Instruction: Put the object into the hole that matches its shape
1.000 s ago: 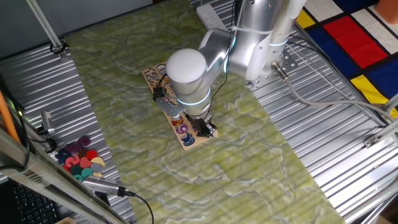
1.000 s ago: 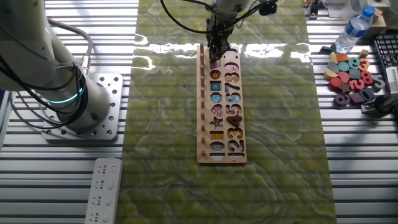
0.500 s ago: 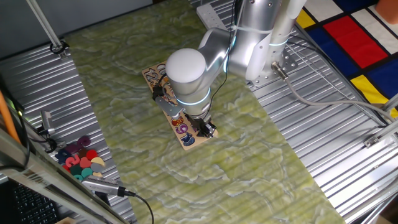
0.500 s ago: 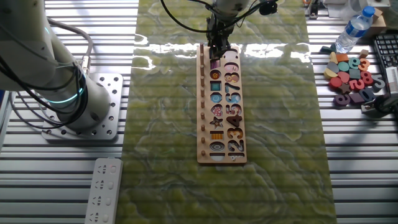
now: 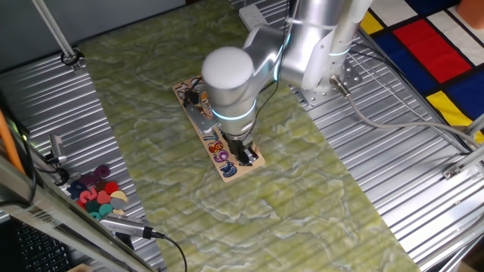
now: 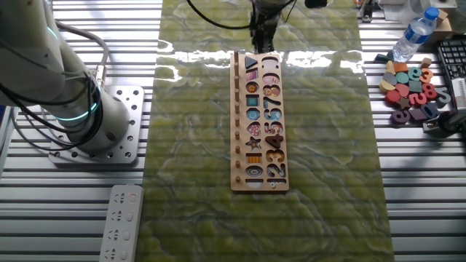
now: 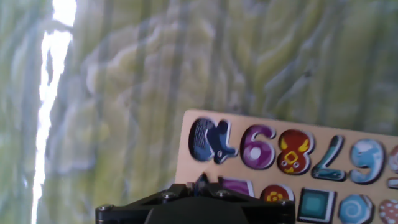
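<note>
The dark navy triangular piece (image 6: 251,65) lies flat in the triangle recess at the far end of the long wooden board (image 6: 238,145). In the hand view only its tip (image 7: 202,181) shows, next to a purple shape, behind the gripper body. My gripper (image 6: 261,42) hangs just above that end of the board, clear of the piece, with its fingers a little apart and nothing between them. In one fixed view the gripper (image 5: 245,153) stands over the board's near end (image 5: 227,172) and hides the piece. The hand view shows the board's bare wood (image 7: 185,155).
Loose coloured pieces lie in a heap off the mat (image 6: 408,84), also seen in one fixed view (image 5: 94,193). A water bottle (image 6: 411,33) and a keyboard (image 6: 453,62) stand beside them. The arm's base (image 6: 109,124) and a power strip (image 6: 120,222) sit left of the mat.
The gripper has risen off the board's end. The dark triangle, hidden under the fingers before, now shows lying in its recess.
</note>
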Available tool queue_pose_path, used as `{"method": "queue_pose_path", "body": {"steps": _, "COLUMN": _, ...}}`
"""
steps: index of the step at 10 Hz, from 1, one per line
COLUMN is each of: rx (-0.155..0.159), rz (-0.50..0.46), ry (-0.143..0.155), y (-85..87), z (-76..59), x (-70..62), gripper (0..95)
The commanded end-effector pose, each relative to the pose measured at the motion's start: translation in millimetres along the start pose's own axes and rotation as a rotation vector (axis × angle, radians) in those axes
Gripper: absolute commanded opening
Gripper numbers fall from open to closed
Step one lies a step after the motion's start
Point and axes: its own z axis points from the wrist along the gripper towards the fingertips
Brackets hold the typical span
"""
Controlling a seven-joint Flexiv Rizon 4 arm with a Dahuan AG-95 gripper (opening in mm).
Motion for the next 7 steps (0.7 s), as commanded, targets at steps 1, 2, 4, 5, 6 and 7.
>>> {"method": "queue_pose_path", "body": {"steps": 1, "rx": 0.002, "rz": 0.019, "ry": -0.032, "y": -1.1, "z": -21.6, "x": -23.4, "gripper": 0.0}}
{"method": "queue_pose_path", "body": {"steps": 2, "rx": 0.001, "rz": 0.025, "ry": -0.041, "y": -1.2, "z": -25.3, "x": -28.6, "gripper": 0.0}}
{"method": "queue_pose_path", "body": {"steps": 4, "rx": 0.009, "rz": 0.053, "ry": -0.055, "y": 0.6, "z": -31.0, "x": -34.5, "gripper": 0.0}}
{"method": "queue_pose_path", "body": {"steps": 5, "rx": 0.01, "rz": 0.056, "ry": -0.064, "y": 1.0, "z": -31.7, "x": -34.3, "gripper": 0.0}}
{"method": "queue_pose_path", "body": {"steps": 6, "rx": 0.013, "rz": 0.055, "ry": -0.071, "y": 1.7, "z": -31.8, "x": -34.3, "gripper": 0.0}}
{"method": "queue_pose_path", "body": {"steps": 7, "rx": 0.014, "rz": 0.052, "ry": -0.07, "y": 2.5, "z": -32.0, "x": -34.4, "gripper": 0.0}}
